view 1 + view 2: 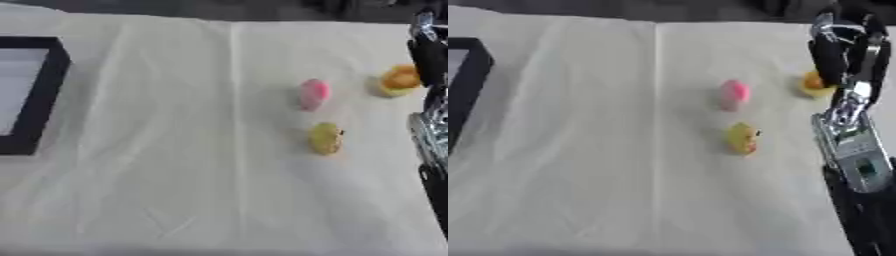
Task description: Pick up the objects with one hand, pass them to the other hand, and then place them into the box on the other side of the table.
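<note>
- The right hand (846,45) is reaching in along the table's right edge, its arm stretching up from the lower right corner.
- Its dark fingers (829,55) are pointing forward over the orange-yellow object (399,80); I cannot tell whether they are apart or closed, or whether they are touching it.
- The pink object (313,93) and the yellow object (325,138) are lying near each other on the cream cloth (175,150).
- The black box (48,90) is sitting at the far left edge.
</note>
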`<action>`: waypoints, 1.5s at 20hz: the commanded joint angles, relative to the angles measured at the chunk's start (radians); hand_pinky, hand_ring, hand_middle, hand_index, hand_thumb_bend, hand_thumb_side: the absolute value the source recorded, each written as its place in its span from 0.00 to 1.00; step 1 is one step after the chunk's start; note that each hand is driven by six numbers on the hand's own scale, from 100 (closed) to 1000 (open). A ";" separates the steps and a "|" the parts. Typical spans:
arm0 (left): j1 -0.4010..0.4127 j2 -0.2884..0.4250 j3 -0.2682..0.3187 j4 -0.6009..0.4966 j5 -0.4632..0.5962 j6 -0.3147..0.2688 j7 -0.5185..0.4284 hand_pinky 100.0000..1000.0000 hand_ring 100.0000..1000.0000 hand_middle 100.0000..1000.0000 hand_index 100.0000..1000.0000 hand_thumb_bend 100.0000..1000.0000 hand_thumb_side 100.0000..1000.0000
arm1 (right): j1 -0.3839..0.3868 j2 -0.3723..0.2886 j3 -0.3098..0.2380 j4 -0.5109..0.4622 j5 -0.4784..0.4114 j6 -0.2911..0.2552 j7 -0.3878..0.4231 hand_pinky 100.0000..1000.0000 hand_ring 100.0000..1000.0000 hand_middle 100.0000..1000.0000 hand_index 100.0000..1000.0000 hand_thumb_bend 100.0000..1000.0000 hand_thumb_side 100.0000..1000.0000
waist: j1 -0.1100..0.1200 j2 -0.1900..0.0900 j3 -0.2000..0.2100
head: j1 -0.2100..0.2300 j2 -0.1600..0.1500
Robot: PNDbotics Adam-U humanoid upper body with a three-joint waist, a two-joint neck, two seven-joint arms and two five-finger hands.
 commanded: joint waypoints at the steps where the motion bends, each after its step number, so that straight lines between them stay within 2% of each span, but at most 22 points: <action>1: -0.003 0.010 0.005 -0.018 -0.005 0.002 -0.003 0.91 0.71 0.80 0.91 0.33 0.80 | -0.006 -0.025 -0.004 -0.013 -0.003 -0.001 0.000 0.66 0.61 0.67 0.71 0.00 0.42 | 0.004 -0.021 0.000 | 0.003 -0.011; 8: -0.003 0.010 0.005 -0.018 -0.006 0.002 -0.004 0.91 0.71 0.81 0.91 0.33 0.80 | -0.003 -0.028 0.000 -0.012 -0.004 0.002 0.006 0.66 0.61 0.67 0.71 0.00 0.42 | 0.004 -0.020 0.000 | 0.001 -0.011; 13: -0.002 0.011 0.004 -0.018 -0.007 0.004 -0.003 0.91 0.71 0.81 0.91 0.34 0.80 | 0.015 -0.072 0.014 -0.024 0.012 0.042 0.072 0.66 0.62 0.68 0.71 0.00 0.39 | 0.001 -0.019 -0.001 | 0.000 -0.009; 14: -0.002 0.012 0.004 -0.018 -0.007 0.004 -0.003 0.91 0.71 0.81 0.91 0.34 0.80 | 0.026 -0.098 0.027 -0.026 0.020 0.062 0.105 0.67 0.64 0.69 0.73 0.00 0.35 | -0.001 -0.019 0.000 | -0.001 -0.009; 17: 0.000 0.016 0.005 -0.018 -0.009 0.005 -0.002 0.91 0.71 0.81 0.91 0.33 0.80 | 0.052 -0.184 0.055 -0.047 0.071 0.154 0.274 0.68 0.66 0.71 0.74 0.00 0.35 | -0.005 -0.021 -0.001 | -0.001 -0.007; 20: 0.003 0.020 0.005 -0.018 -0.010 0.006 -0.002 0.91 0.71 0.81 0.91 0.33 0.80 | 0.060 -0.261 0.064 -0.052 0.117 0.197 0.433 0.69 0.68 0.72 0.75 0.00 0.35 | -0.008 -0.025 -0.004 | 0.000 -0.004; 23: 0.006 0.025 0.005 -0.018 -0.011 0.007 -0.002 0.91 0.71 0.81 0.91 0.33 0.80 | 0.074 -0.365 0.081 -0.053 0.130 0.220 0.553 0.71 0.71 0.74 0.77 0.00 0.33 | -0.014 -0.029 -0.007 | 0.002 -0.003; 25: 0.008 0.028 0.004 -0.018 -0.013 0.008 -0.002 0.91 0.71 0.81 0.91 0.32 0.80 | 0.079 -0.426 0.088 -0.053 0.129 0.223 0.623 0.73 0.72 0.75 0.78 0.04 0.31 | -0.016 -0.030 -0.009 | 0.003 -0.002; 30: 0.010 0.034 0.005 -0.018 -0.015 0.010 -0.002 0.91 0.71 0.81 0.91 0.32 0.81 | 0.082 -0.559 0.095 -0.053 0.120 0.180 0.815 0.76 0.77 0.80 0.83 0.13 0.27 | -0.020 -0.032 -0.012 | 0.004 -0.001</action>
